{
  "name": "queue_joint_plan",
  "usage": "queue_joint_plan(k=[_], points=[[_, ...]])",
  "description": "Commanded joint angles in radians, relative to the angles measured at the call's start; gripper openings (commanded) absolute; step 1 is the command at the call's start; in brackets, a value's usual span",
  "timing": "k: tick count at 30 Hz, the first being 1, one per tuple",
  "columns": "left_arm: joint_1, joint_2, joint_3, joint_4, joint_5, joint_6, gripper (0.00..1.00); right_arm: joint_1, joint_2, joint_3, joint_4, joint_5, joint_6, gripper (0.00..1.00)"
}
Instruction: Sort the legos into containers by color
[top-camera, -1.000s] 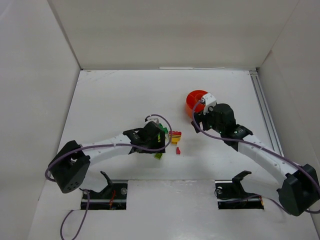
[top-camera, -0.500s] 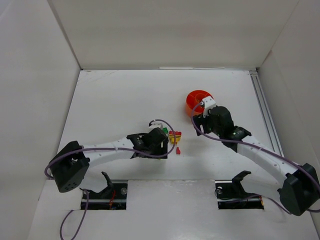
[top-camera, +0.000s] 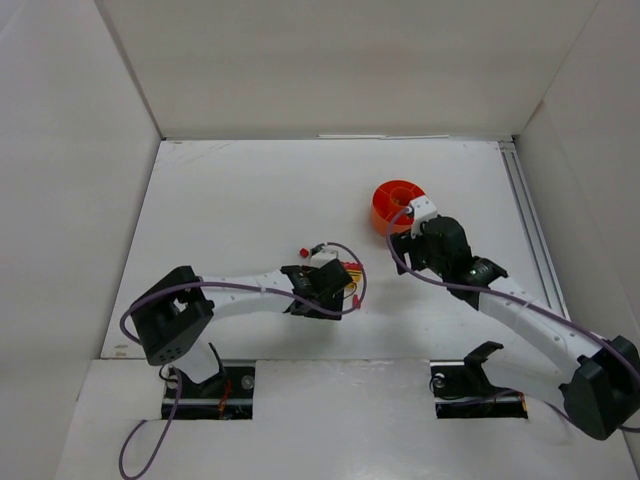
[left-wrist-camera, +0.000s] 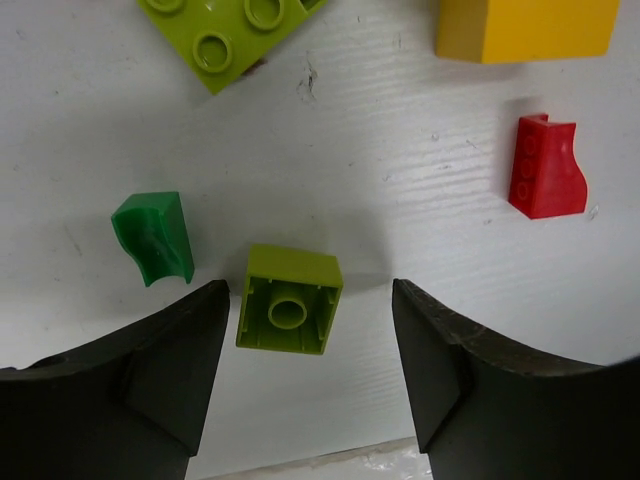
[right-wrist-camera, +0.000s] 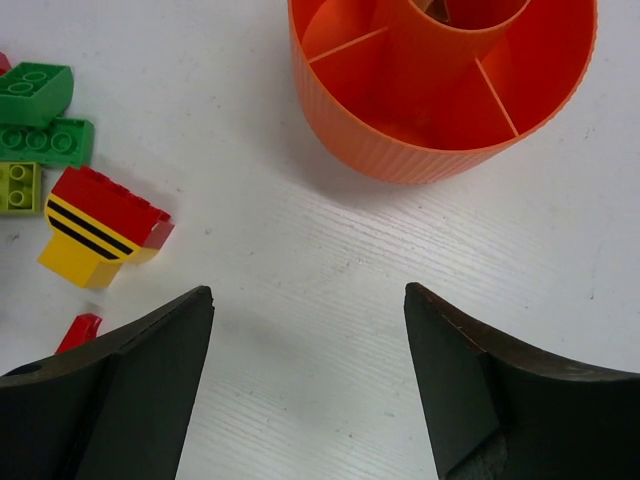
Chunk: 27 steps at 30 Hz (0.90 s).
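Left arm: has swung in from the pile's 9 o'clock side and now hangs right over the legos; its shoulder has turned too.
Left jaws: narrower than a second ago but open, straddling the lime brick with bare table showing on both sides; nothing is gripped.
Right arm: has backed off toward 5 o'clock, so more of the bowl shows from above.
Right jaws: open and empty, as wide as before, over bare table at the bowl's 6 o'clock.
Lime brick: on the table, hollow underside up, slightly skewed, nearer the 9 o'clock finger.
Neighbours: the green piece is at the brick's 10 o'clock, just beside that finger. The red piece is at 2 o'clock, the yellow brick at 1 o'clock and the lime plate at 12 o'clock, all apart.
Bowl: at the pile's 2 o'clock, well apart; the middle compartment has something in it, the others in view look empty.
Step in hand: probably pinching the lime brick.
Doing it well: nudge the jaws toward 9 o'clock to centre the brick, and turn them to meet its flat sides. Stay low, close gently, and keep the near finger off the green piece.
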Motion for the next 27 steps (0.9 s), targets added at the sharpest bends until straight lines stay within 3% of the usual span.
queue_joint_plan(k=[1, 6, 11, 20, 27], points=[[-0.002, 0.028, 0.019, -0.052, -0.052, -0.021, 0.62, 0.008, -0.034, -0.009, 0.009, 0.021, 0.016, 0.82], [-0.002, 0.028, 0.044, -0.062, -0.061, -0.021, 0.39, 0.008, -0.034, -0.009, 0.009, 0.021, 0.025, 0.82], [-0.011, -0.017, 0.099, -0.082, -0.091, -0.015, 0.28, 0.008, -0.064, -0.009, -0.001, 0.085, 0.061, 0.82], [-0.002, -0.008, 0.381, -0.052, -0.233, 0.161, 0.29, -0.148, -0.189, 0.040, -0.125, 0.203, 0.186, 0.85], [0.110, 0.236, 0.743, 0.023, -0.215, 0.353, 0.31, -0.259, -0.236, 0.068, -0.218, 0.165, 0.163, 0.85]])
